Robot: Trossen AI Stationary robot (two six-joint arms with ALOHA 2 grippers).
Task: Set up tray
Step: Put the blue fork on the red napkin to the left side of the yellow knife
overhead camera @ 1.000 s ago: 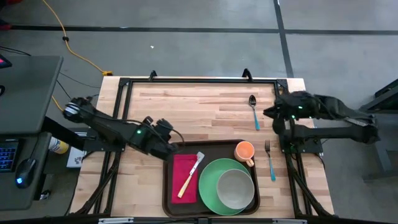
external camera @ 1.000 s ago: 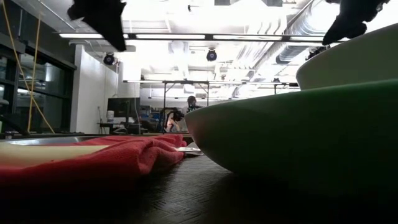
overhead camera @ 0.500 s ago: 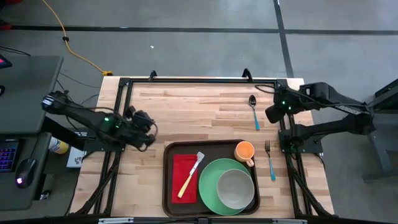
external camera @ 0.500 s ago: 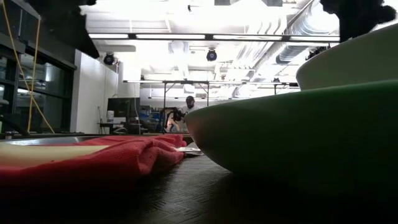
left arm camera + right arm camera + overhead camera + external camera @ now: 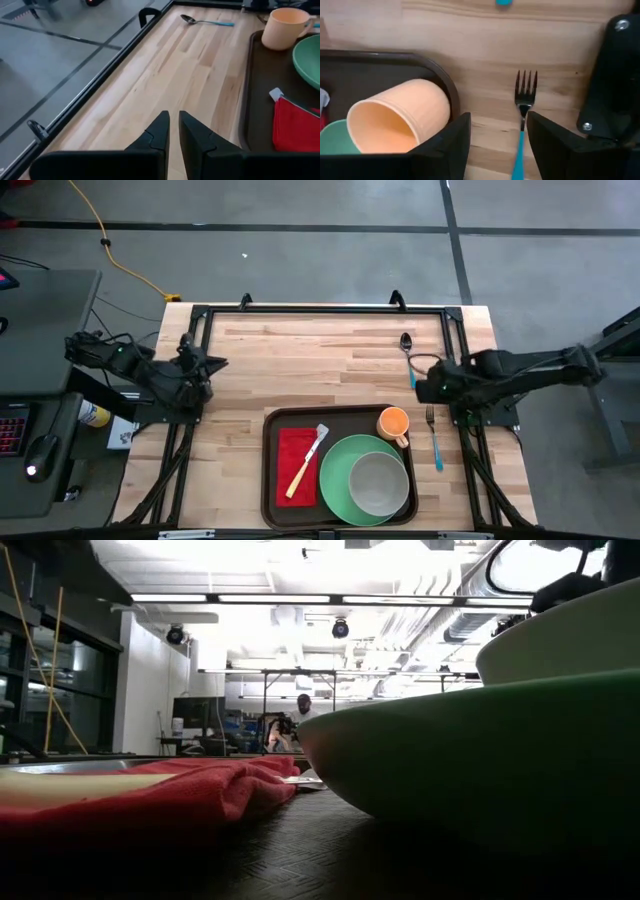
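We are holding our left gripper (image 5: 173, 131) over the table's (image 5: 300, 360) left edge, its fingers nearly closed and grasping nothing. Our right gripper (image 5: 496, 131) is hanging parted and empty near the right edge, above the fork (image 5: 524, 107) beside the smooth orange cup (image 5: 400, 117). The dark, raised-rim tray (image 5: 270, 470) is sitting against the front edge, carrying the cup, a red cloth napkin (image 5: 297, 465) and a round green plate (image 5: 340, 470).

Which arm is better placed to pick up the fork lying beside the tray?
The right. Its open claw hangs just above the fork, while the left claw sits shut at the table's far left edge.
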